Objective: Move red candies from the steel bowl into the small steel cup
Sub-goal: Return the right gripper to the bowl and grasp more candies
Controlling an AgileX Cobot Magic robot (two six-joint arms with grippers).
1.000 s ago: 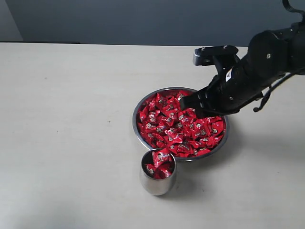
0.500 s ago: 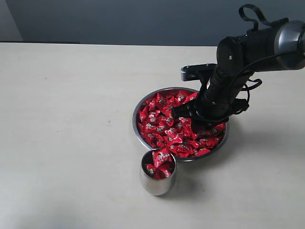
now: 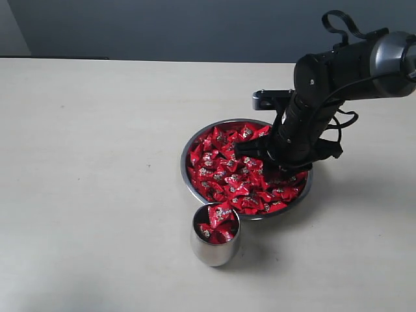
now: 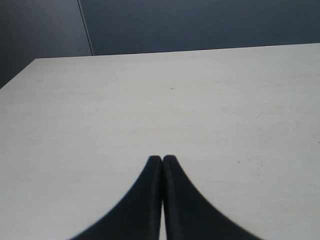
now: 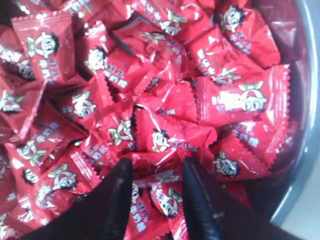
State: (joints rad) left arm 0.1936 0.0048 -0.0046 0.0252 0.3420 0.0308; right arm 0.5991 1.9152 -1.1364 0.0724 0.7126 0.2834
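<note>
Spreading under everything is the pale beige flat tabletop, with a dark grey-blue wall behind its far edge. My black right arm comes in from the right of the exterior view and bends down over the wide, shallow, shiny steel bowl, which sits a little right of the table's middle. Just beside the bowl's near rim stands the small shiny steel cup with rounded sides, upright; whether the 2 vessels touch I cannot tell. My right claw is down in the right half of the bowl, its 2 black fingers spread apart with their tips pushed into the heap. Wrappers lie in the gap between the fingers, yet neither finger is squeezing any of them, so this claw stands only part open and carries nothing. My left claw hangs over the tabletop well apart from all this, its 2 dark fingers pressed together tip to tip. Smallest of all are the small candies in shiny red wrappers: they fill the bowl almost to its rim, each printed with a tiny white cartoon face, as my right wrist view shows close up, and several more of the same kind sit inside the cup, reaching about to its brim.
</note>
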